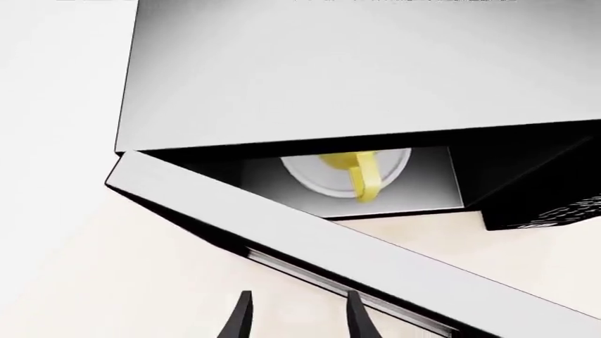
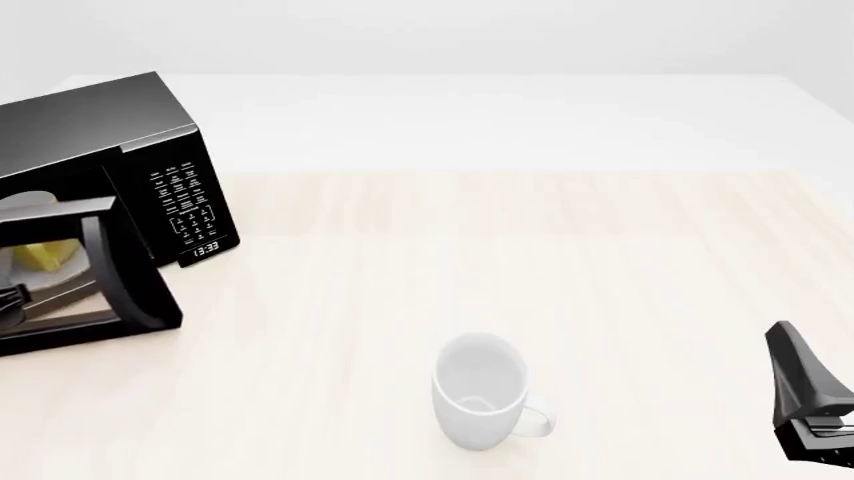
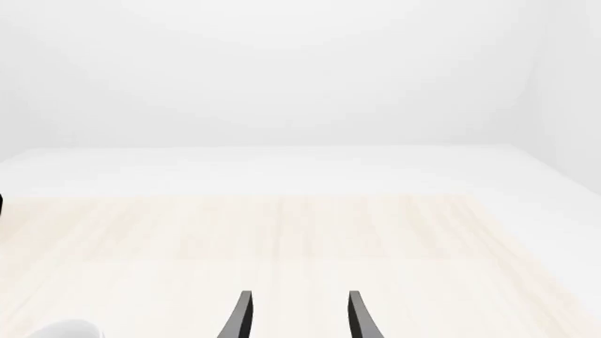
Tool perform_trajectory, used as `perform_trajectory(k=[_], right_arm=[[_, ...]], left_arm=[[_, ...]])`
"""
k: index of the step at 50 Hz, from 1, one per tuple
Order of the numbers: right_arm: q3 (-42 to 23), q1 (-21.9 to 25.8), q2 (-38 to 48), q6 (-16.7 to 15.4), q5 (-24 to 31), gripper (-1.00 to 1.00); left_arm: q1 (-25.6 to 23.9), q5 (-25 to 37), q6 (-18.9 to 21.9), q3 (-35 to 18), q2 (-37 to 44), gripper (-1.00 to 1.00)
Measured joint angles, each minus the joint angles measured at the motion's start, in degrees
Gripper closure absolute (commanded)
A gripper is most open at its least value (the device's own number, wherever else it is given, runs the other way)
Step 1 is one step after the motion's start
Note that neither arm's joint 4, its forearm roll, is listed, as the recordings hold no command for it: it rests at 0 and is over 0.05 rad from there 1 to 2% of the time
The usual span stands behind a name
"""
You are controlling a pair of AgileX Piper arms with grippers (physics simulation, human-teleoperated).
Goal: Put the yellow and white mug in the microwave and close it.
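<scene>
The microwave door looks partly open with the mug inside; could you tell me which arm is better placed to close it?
Left. The left gripper sits right at the microwave door; the right gripper is far across the table.

Black, tapered, pointed fingers [image 3: 242, 315]

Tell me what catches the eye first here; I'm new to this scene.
The black microwave at the table's far left, its door partly open. Inside it sits the yellow mug on the white turntable. A larger white mug stands alone near the table's front centre.
</scene>
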Motion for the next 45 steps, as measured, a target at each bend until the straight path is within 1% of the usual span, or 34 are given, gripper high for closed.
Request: perform_trajectory(k=[26,45], right_arm=[[0.0,0.0,0.0,0.0,0.0,-1.0],[0.0,0.0,0.0,0.0,0.0,-1.0]], left_arm=[[-2.5,-1.4,-0.4,-1.6,2.2,-1.0],[-3.9,-2.3,-1.6,-3.8,5.2,-1.0]])
